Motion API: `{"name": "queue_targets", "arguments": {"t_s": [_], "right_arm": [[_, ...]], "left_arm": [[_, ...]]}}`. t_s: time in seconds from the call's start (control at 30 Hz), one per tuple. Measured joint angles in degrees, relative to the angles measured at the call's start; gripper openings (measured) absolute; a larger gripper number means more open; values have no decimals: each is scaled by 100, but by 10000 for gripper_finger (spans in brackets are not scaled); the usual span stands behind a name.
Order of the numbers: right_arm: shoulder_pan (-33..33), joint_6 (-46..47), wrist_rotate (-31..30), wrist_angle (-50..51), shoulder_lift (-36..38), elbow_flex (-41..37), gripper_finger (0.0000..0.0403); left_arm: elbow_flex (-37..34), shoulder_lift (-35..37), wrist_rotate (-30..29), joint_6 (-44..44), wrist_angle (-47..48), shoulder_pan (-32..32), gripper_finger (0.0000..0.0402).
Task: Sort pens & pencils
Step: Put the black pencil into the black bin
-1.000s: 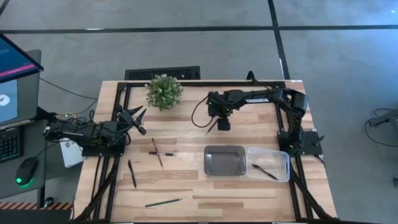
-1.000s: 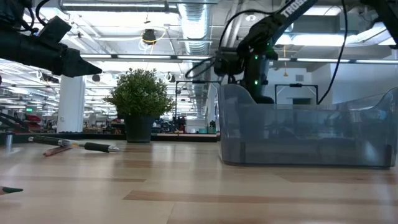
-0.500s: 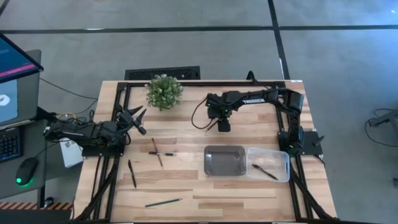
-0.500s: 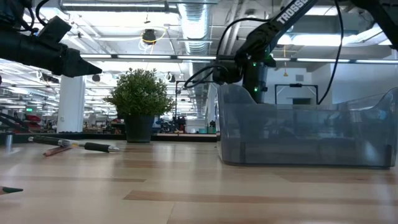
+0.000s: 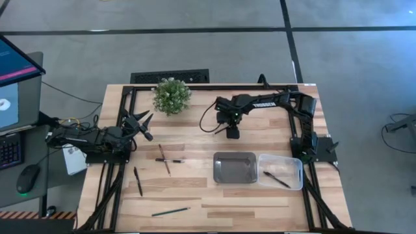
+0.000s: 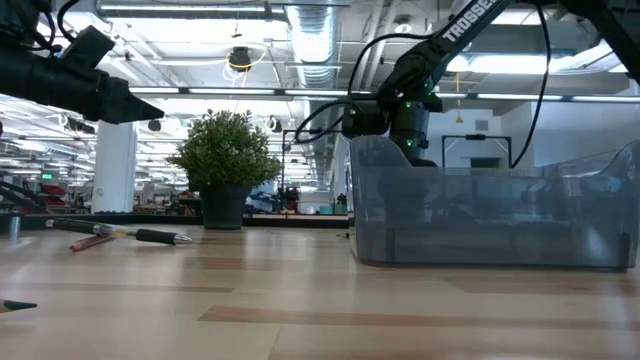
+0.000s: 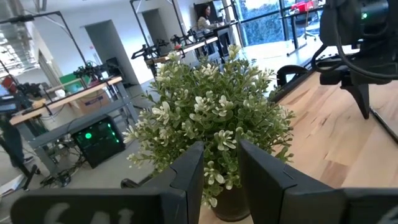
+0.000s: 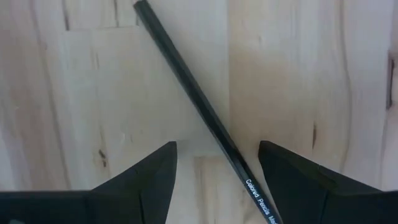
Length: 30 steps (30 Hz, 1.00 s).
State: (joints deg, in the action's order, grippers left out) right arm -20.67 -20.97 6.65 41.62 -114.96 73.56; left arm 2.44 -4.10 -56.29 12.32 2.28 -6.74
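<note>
Wooden table (image 5: 247,201) carrying a plant (image 5: 171,95) near the far left corner. Grey plastic tray (image 5: 234,168) and clear bin (image 5: 282,173) side by side toward the right edge; one pen (image 5: 277,179) inside the bin. Right gripper (image 5: 232,132) poised over the far middle, fingers (image 8: 142,180) spread apart astride a pencil (image 8: 202,115) lying flat on the wood. Left gripper (image 5: 144,125) parked at the left edge, fingers (image 7: 186,174) parted, empty. Crossed pen and pencil (image 5: 164,159) left of centre; another pen (image 5: 138,181) nearer the left edge; a pencil (image 5: 170,211) by the near edge.
</note>
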Motion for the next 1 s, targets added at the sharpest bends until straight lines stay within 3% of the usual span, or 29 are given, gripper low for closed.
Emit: {"name": "queue_targets", "arguments": {"t_s": [0.23, 0.57, 1.0], "right_arm": [[81, 15, -276, 25, -121, 9, 249], [203, -50, -578, 18, -122, -7, 181], [223, -47, -291, -17, -122, -17, 117]], "left_arm": [[0, 0, 0, -10, -1, -2, 91], [0, 0, 0, -11, -1, 0, 91], [0, 0, 0, -106, 0, 0, 91]]}}
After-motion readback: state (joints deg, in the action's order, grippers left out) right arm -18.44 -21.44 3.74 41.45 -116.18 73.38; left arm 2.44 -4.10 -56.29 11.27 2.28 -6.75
